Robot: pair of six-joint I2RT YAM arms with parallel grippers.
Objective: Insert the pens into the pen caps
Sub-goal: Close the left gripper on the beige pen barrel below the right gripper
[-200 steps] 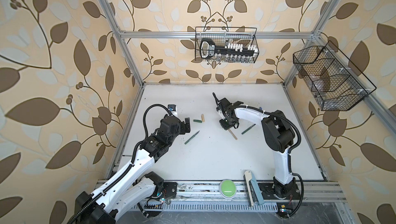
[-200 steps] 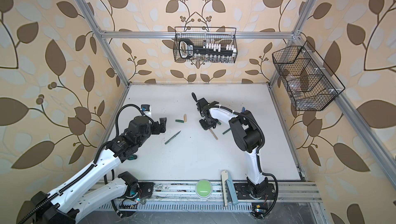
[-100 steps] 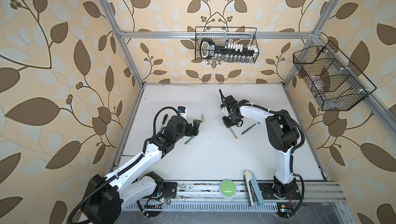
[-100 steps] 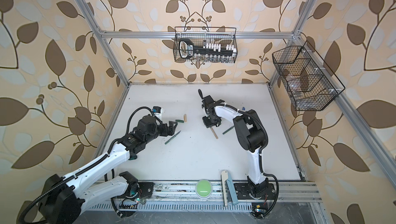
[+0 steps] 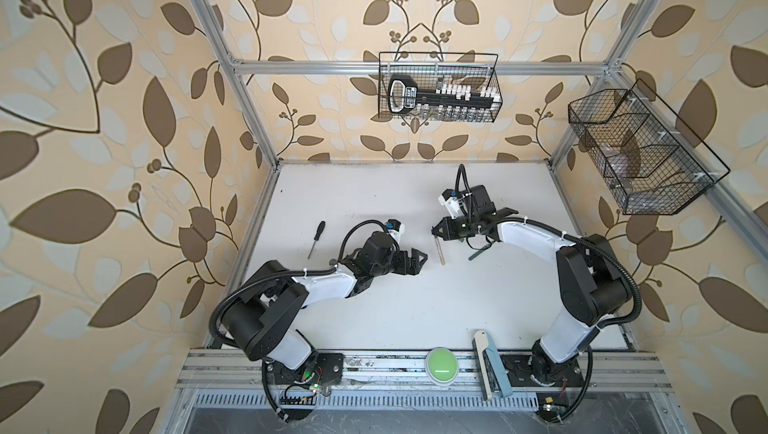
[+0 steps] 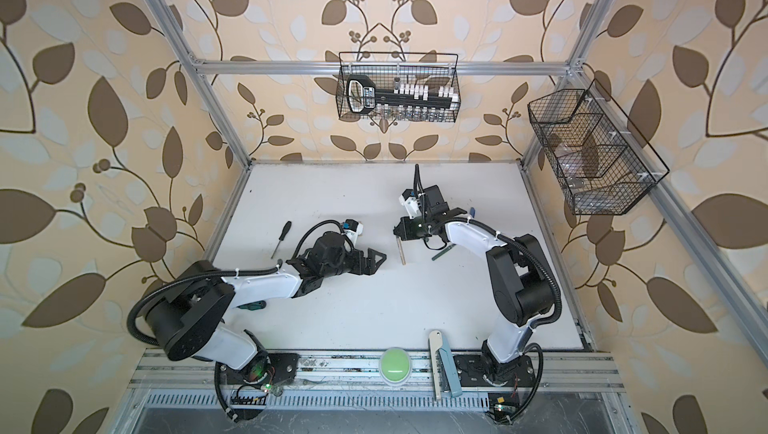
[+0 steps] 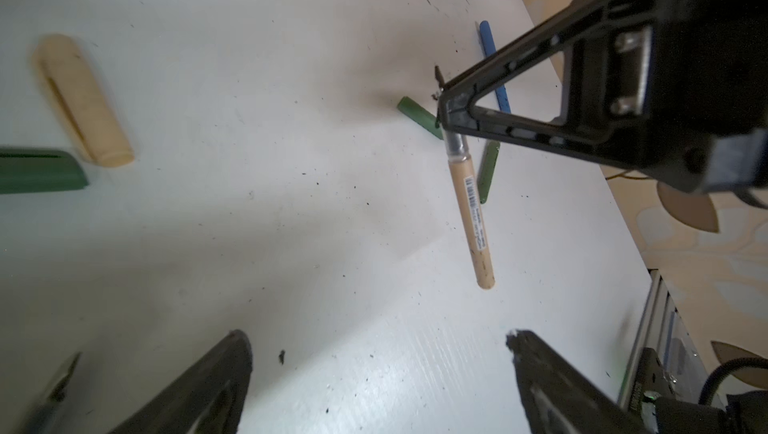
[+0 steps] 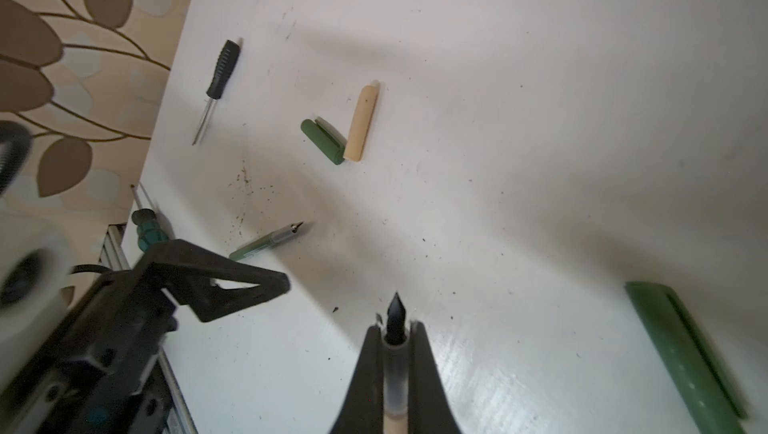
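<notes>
Right wrist view: right gripper (image 8: 395, 330) is clamping beige pen (image 8: 395, 369) behind its exposed nib, likely for capping; left gripper (image 5: 417, 262) is hovering released.

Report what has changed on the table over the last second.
The right gripper shut on the beige pen near its tip and lifted it off the table; it now hangs from the jaws. The left gripper, open, swung in toward the middle, facing that pen, uncovering the screwdriver. The dark green pen near the right gripper lies where it was.
</notes>
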